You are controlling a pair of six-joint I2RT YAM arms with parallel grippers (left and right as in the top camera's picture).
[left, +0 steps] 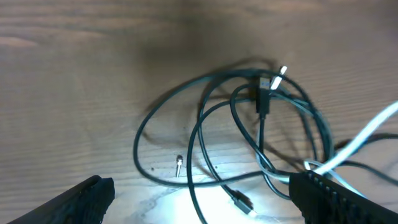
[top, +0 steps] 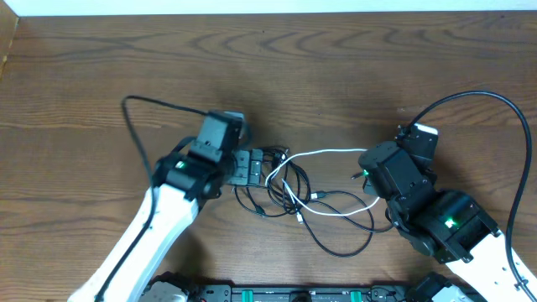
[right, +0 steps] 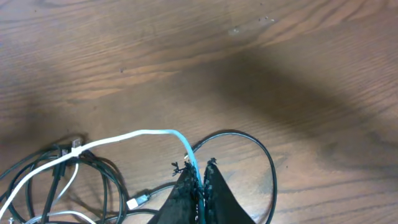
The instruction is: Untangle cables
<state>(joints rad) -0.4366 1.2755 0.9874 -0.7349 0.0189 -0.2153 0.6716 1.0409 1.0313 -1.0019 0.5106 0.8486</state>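
Observation:
The cables lie tangled mid-table. Two black cables (top: 337, 245) loop over each other, and a white cable (top: 323, 153) arcs across the top of the heap. My left gripper (top: 262, 168) is at the tangle's left side. It stands open, its fingers (left: 87, 200) spread wide over black loops (left: 202, 134) and a black plug (left: 240, 201), gripping nothing. The white cable (left: 368, 132) crosses by its right finger. My right gripper (top: 362, 174) is on the tangle's right side, shut (right: 199, 169) on the white cable (right: 143, 133), which runs left into the knot. A black loop (right: 271, 169) curves beside it.
Thick black arm wires arch above the table at the left (top: 137, 126) and at the right (top: 503, 107). The wooden table (top: 277, 59) stretches bare behind the tangle to its far edge. The arms' base (top: 294, 294) lines the near edge.

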